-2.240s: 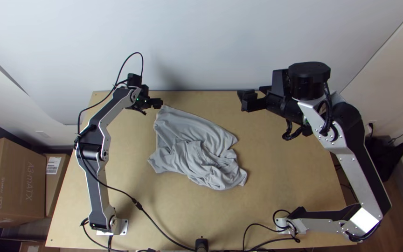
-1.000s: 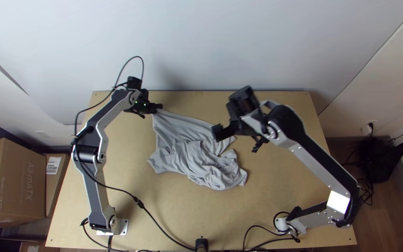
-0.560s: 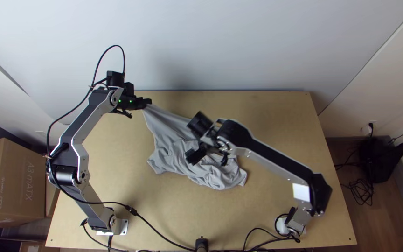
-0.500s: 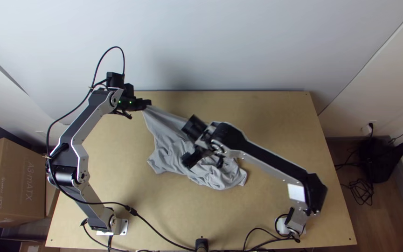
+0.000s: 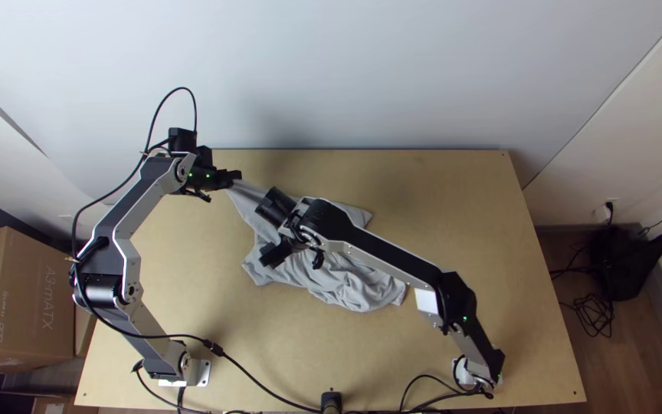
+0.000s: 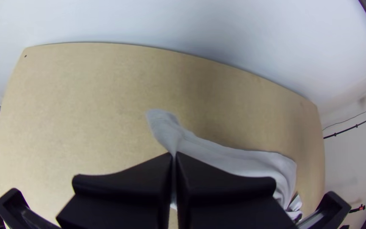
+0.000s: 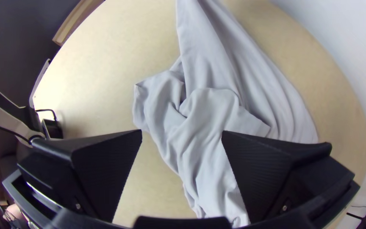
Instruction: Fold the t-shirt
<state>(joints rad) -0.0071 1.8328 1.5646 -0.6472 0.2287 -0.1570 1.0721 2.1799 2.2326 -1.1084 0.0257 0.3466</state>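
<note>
Part of the grey T-shirt [image 5: 365, 290] is hidden in the top view by the right arm [image 5: 385, 261]; in the right wrist view its drawn-out end is cut off by the picture's edge. Whether the bunched folds contain a sleeve or the hem cannot be told. A large cardboard box [image 5: 24, 299] is cut off at the top view's left edge.

One T-shirt is seen, lying bunched on one wooden table [image 5: 461, 207], with one end pulled into a taut strip. Two grippers are counted. By the left gripper [image 5: 237, 176] that end is grasped, a short flap of cloth being left beyond its fingertips. The right gripper [image 5: 267, 256] is held above the bunched cloth, fingers spread wide, nothing gripped.
</note>
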